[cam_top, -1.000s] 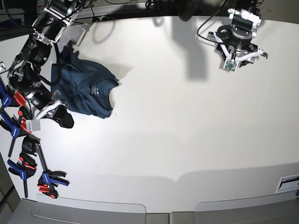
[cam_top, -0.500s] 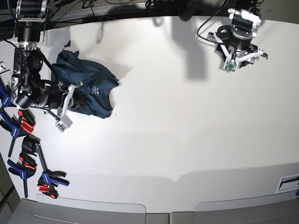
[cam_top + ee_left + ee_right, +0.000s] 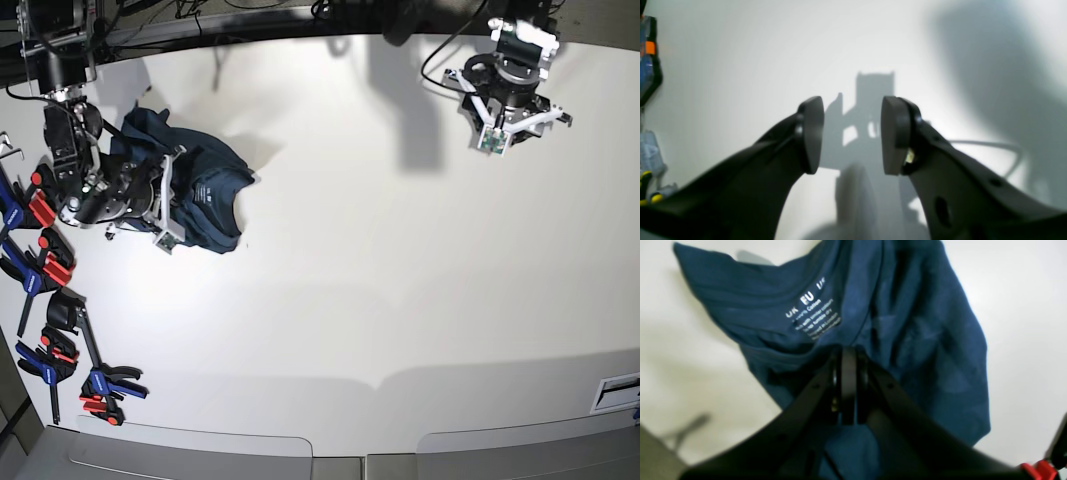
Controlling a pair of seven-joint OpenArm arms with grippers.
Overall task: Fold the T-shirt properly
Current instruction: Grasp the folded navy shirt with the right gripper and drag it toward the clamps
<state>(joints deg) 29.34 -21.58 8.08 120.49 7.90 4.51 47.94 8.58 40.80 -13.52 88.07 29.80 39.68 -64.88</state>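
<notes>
At the table's [image 3: 400, 300] far left, beside the clamps [image 3: 50, 350] on its edge, the T-shirt [image 3: 215, 190] lies crumpled; the right gripper [image 3: 848, 386] sits over it, jaws pressed together, grip unclear. Far right, the left gripper [image 3: 851, 135] hangs parted and empty.

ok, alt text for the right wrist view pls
Closed black right gripper over a crumpled dark blue T-shirt on a white table; whether it pinches the cloth is unclear. The shirt's printed white neck label faces the camera, and a bit of a red clamp shows at the bottom right corner.
</notes>
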